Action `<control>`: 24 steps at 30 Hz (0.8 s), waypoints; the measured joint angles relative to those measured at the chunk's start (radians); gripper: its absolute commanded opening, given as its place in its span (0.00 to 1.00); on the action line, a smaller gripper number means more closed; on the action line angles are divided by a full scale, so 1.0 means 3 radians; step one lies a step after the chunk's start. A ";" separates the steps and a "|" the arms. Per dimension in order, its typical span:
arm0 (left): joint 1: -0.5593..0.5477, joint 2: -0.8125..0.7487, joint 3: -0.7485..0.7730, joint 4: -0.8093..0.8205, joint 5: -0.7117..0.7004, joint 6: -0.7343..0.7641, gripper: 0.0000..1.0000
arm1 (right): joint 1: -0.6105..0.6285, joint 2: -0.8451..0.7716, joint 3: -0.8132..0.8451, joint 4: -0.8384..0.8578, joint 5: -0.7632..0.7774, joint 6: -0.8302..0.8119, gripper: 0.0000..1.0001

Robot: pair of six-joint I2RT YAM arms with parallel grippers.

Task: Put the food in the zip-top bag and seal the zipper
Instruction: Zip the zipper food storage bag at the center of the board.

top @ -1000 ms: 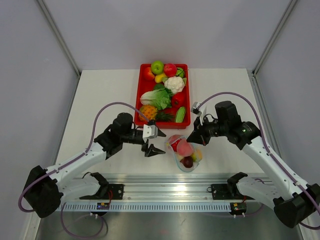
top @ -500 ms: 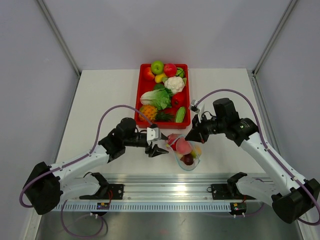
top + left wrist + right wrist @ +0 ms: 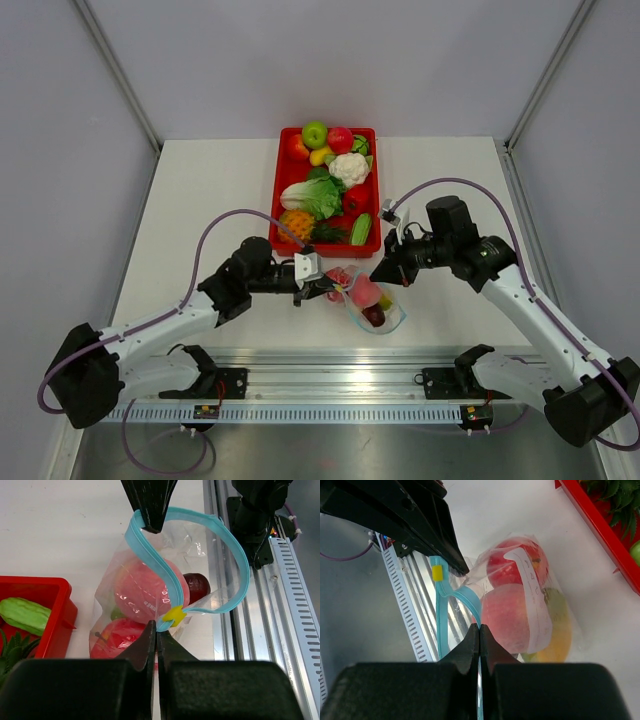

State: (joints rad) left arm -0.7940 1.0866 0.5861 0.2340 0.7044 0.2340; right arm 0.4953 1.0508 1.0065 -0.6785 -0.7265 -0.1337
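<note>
- the left gripper [image 3: 326, 290] had moved onto the zip-top bag [image 3: 375, 308], clenched on its zipper [image 3: 148, 560].
- the right gripper [image 3: 381, 275] pinched the zipper too.
- white table [image 3: 200, 190], grey walls [image 3: 330, 60].

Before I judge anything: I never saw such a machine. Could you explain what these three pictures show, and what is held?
These are two robot arms bolted at the near edge of a table. One picture looks down from above; the other two come from a camera on each wrist, looking along its own fingers. On the table lie a red tray of toy food and a clear bag with some fruit already inside. The left gripper and the right gripper each pinch the bag's blue zipper; the mouth is open.
</note>
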 measured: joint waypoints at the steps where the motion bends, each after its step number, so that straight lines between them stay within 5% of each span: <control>1: 0.0000 -0.0027 0.0000 0.0000 -0.0010 -0.0005 0.00 | 0.0000 0.0000 0.0003 -0.0008 0.0009 0.0001 0.13; 5: 0.0000 -0.0123 0.0001 -0.0028 -0.0019 -0.0009 0.00 | 0.0000 -0.0001 0.0103 -0.0167 0.0098 -0.0013 0.22; 14: 0.0000 -0.0125 0.0084 -0.0203 -0.0017 -0.0010 0.00 | 0.0043 -0.0069 0.0838 -0.0642 0.0409 -0.0186 0.26; 24: 0.0000 -0.0024 0.0387 -0.0501 0.0061 -0.0008 0.00 | 0.0964 0.0177 0.0952 -0.0529 0.0969 -0.0244 0.31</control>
State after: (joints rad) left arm -0.7940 1.0794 0.7021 0.0837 0.7227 0.2317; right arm 0.7845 1.1038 1.2922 -0.8371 -0.4358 -0.2070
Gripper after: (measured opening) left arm 0.004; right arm 0.306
